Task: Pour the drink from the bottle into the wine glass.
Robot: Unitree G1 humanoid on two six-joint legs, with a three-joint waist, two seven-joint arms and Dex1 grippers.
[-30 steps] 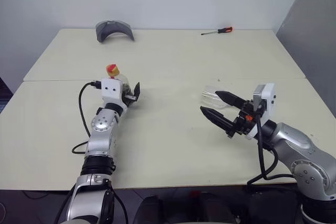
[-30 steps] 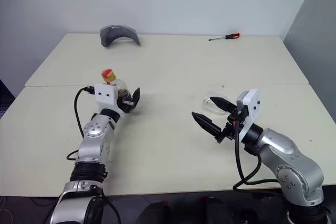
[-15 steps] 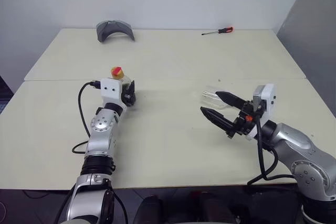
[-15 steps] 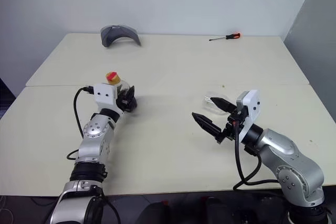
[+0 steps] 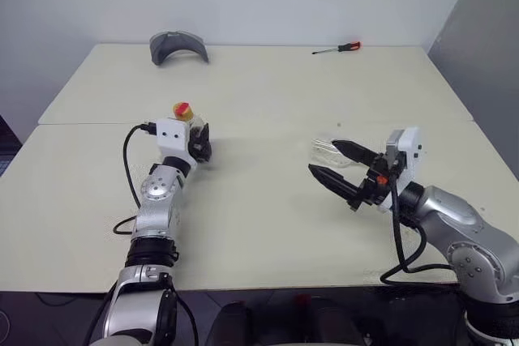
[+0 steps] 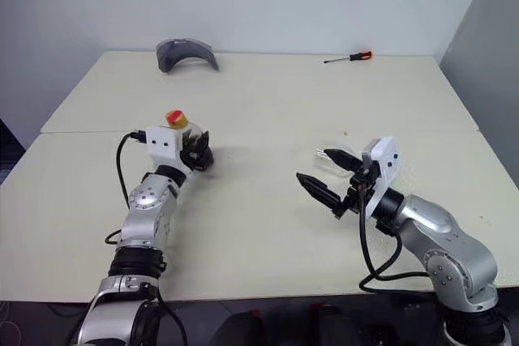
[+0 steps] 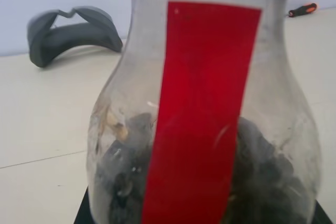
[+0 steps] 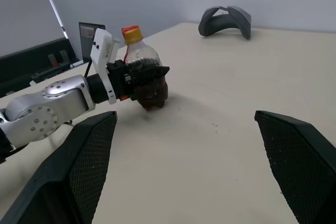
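The bottle [image 8: 144, 74] is a small clear one with a yellow-red cap [image 5: 182, 108] and a red strip [image 7: 202, 114]. The dark drink [image 8: 153, 92] fills its lower half. My left gripper [image 8: 152, 77] is shut on the bottle's body at the left of the table, and its black fingers [image 5: 200, 140] wrap the sides. The wine glass [image 5: 323, 148] shows as a clear shape on the table at the right, partly hidden. My right gripper [image 5: 323, 157] hovers open just in front of it, holding nothing and pointing toward the left arm.
A grey curved object [image 5: 177, 44] lies at the far left of the table [image 5: 268, 224]. A red-handled screwdriver [image 5: 336, 48] lies at the far right. A seam [image 5: 324, 121] crosses the table. A black cable [image 5: 126, 176] loops beside the left arm.
My left gripper has shut on the bottle, and the bottle's cap has shifted slightly to the right. The right arm has stayed put, with its fingers still open.
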